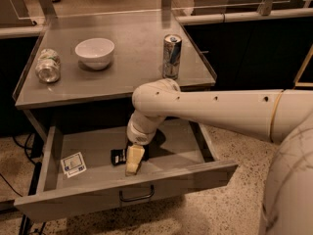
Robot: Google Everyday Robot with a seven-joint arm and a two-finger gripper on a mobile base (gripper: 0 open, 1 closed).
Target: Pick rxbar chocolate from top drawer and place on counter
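The top drawer (161,180) stands pulled open below the counter (132,43). The rxbar chocolate (117,156), a small black bar, lies flat on the drawer floor near the middle. My gripper (132,164) reaches down into the drawer from the right, its pale fingers (135,158) right next to the bar's right end and covering part of it. The bar still rests on the drawer floor.
A small white card with blue print (74,164) lies in the drawer's left part. On the counter stand a white bowl (95,52), an upright can (171,56) and a silver can lying on its side at the left. My arm (225,114) spans the drawer's right side.
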